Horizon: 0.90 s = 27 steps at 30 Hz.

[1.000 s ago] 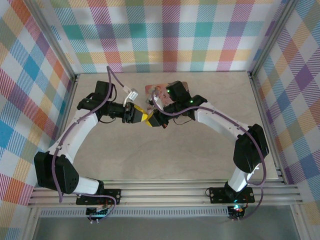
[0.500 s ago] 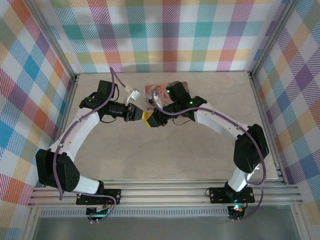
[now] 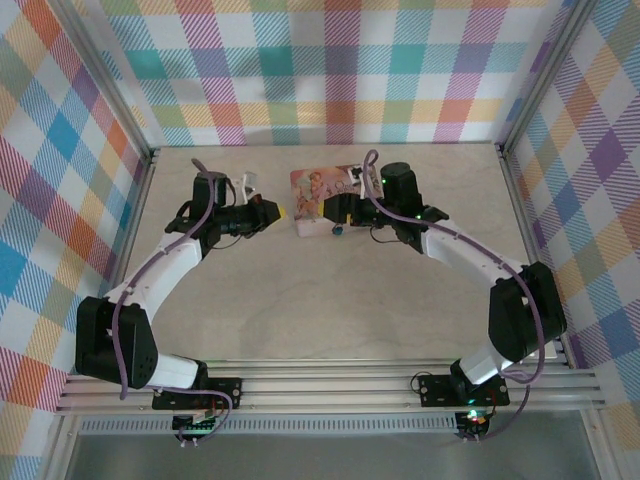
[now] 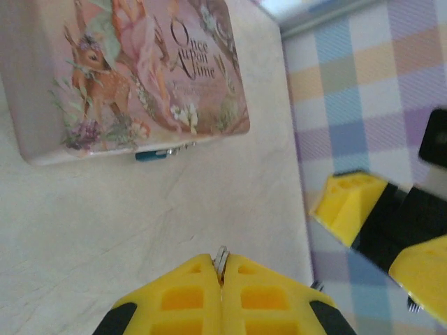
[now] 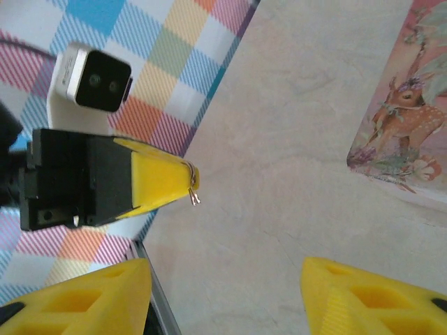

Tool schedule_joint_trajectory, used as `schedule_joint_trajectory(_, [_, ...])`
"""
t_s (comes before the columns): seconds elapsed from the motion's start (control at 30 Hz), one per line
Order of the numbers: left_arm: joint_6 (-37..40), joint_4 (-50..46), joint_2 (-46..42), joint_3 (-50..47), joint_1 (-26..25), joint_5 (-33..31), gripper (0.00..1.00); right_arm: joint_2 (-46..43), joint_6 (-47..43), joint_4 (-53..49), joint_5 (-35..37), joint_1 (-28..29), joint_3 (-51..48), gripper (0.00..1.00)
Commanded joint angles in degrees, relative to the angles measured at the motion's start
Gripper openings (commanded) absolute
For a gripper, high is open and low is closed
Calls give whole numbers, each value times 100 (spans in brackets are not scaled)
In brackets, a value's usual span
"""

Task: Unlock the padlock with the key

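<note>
beside pink tin (image 4: 140,77), padlock (image 4: 150,155); key (image 4: 221,255) in closed left claw (image 4: 222,269), right claw (image 5: 225,276) apart

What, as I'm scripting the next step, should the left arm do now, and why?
Probably ease the shut left pincer, pinching a thin metal key, toward the right pincer to hand the key over; the open right pincer holds nothing.

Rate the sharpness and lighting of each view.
Top external: evenly lit, sharp, faint shadows on the table. Left wrist: soft overall, tin lettering readable, left gripper blurred up close. Right wrist: right gripper blurred at the bottom edge, the key farther off sharper.
</note>
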Motion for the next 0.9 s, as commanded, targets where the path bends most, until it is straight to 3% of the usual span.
schedule_joint_trajectory(0.0, [-1243, 1023, -361, -72, -93, -293, 0, -168, 982, 282, 541, -10, 19, 57])
schedule_joint_trajectory(0.43, [-2466, 2458, -360, -349, -436, -122, 0, 433, 2586, 2013, -180, 1, 166, 51])
schedule_joint_trajectory(0.87, [-2407, 2498, -140, -152, -585, -74, 0, 781, 2767, 2416, -506, 251, 453, 47])
